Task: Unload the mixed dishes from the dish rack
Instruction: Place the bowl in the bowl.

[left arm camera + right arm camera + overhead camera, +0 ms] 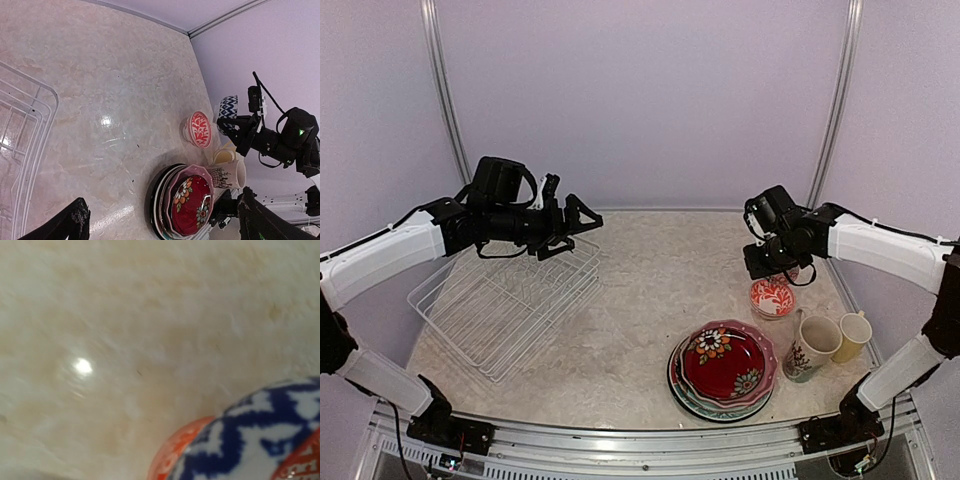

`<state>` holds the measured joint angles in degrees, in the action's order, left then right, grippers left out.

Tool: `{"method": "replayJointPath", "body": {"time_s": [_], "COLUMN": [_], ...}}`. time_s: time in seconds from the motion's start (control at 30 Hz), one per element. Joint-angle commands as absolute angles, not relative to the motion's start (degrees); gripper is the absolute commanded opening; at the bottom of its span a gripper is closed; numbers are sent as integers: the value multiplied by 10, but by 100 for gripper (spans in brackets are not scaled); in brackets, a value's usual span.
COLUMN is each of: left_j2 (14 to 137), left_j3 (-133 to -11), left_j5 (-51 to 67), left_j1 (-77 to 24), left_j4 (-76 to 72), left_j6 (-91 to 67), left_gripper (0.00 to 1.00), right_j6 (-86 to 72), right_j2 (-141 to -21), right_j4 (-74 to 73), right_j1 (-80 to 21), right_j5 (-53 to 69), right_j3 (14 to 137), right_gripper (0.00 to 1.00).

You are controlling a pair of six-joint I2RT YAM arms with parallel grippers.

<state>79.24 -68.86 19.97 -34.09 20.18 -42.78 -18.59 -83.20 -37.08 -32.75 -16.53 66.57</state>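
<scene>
My left gripper (572, 232) hangs with its jaws spread as wide as they go and nothing in them, over the far end of the dish rack (505, 300), which sits along the left edge of the bench (650, 270). My right gripper (775, 265) is clamped on a blue-and-white bowl (229, 107), just above a red bowl (772, 297) near the right edge. The stacked plates (725, 365) and two mugs (815, 345) stand toward the near right corner.
</scene>
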Motion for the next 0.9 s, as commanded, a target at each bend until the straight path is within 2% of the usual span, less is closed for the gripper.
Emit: {"method": "replayJointPath", "body": {"time_s": [0.0,0.87], "left_j2": [778,785], "left_j3": [-702,-710], "left_j5": [186,178], "left_j1": [-347,-352], "left_j4": [221,239], "left_j6": [-423,-421], "left_gripper": [99,99], "right_j6": [-169,-191], "right_j2": [-857,-941], "right_j4": [-402,-380], "right_j1": [-324,-324], "right_j5": [-198,-204], "right_j3": [682,618], "right_gripper": [0,0]}}
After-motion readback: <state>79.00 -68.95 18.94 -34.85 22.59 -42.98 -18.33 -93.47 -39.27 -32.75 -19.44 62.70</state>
